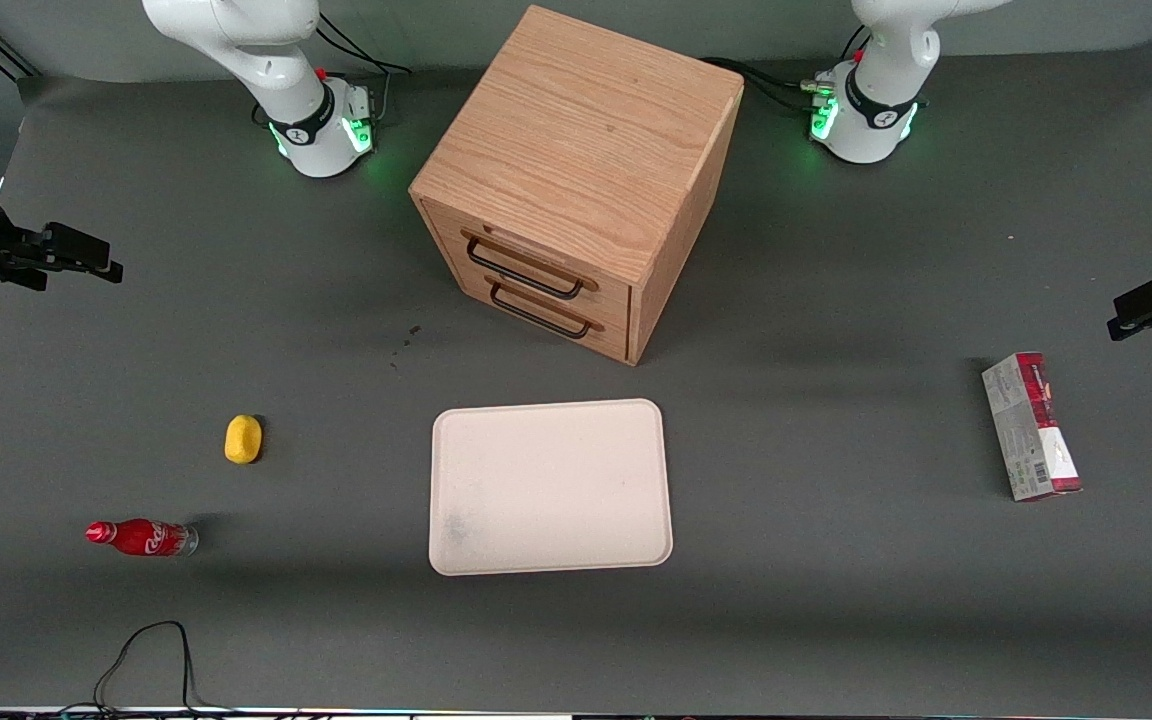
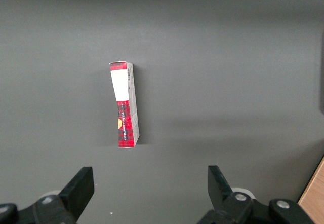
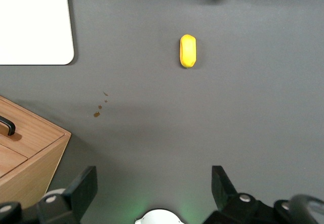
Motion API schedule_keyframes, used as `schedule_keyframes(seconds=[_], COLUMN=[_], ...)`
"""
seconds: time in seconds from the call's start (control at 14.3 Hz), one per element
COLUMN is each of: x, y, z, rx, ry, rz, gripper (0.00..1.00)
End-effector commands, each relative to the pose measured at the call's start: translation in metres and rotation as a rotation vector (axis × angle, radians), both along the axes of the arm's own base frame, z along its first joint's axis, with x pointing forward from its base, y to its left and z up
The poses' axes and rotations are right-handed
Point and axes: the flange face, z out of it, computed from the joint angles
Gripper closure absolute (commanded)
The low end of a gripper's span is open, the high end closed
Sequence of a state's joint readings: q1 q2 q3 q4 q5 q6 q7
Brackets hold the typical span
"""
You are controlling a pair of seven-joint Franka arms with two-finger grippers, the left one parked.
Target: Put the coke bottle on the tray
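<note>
The big grey bench [image 1: 836, 600] holds everything. On it stands a wooden cabinet [image 1: 576, 150] with two drawers, each with a dark handle. In front of the cabinet lies the tray [image 1: 550, 487], flat and cream-white, with nothing on it and a faint grey smudge in one corner. A red-and-grey carton [image 1: 1031, 427] lies toward the parked arm's end of the bench. The claw [image 1: 86, 255] hangs above the bench at the working arm's end, well apart from the tray. Its two black fingers [image 3: 81, 188] are spread wide and hold nothing. The coke bottle [image 1: 142, 537] lies on its side on the bench toward the working arm's end, well apart from the tray and nearer to the front camera than the claw. Its red cap points away from the tray. A little yellow lump [image 1: 243, 439] sits near the bottle, a bit farther from the front camera, between the bottle and the cabinet. A few tiny brown spots [image 3: 100, 106] mark the bench near the cabinet.
</note>
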State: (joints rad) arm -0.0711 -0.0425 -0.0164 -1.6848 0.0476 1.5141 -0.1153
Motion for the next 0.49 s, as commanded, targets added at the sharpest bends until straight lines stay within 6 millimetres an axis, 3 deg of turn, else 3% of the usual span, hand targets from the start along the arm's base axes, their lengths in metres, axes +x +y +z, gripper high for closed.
schedule_keyframes(seconds=[0.0, 0.21, 0.42], x=[0.001, 0.001, 0.001], y=[0.001, 0.001, -0.017], z=[0.006, 0.007, 0.005], rx=[0.014, 0.012, -0.048], ry=[0.000, -0.001, 0.008], rz=[0.011, 0.011, 0.004], gripper=[0.00, 0.00, 0.00])
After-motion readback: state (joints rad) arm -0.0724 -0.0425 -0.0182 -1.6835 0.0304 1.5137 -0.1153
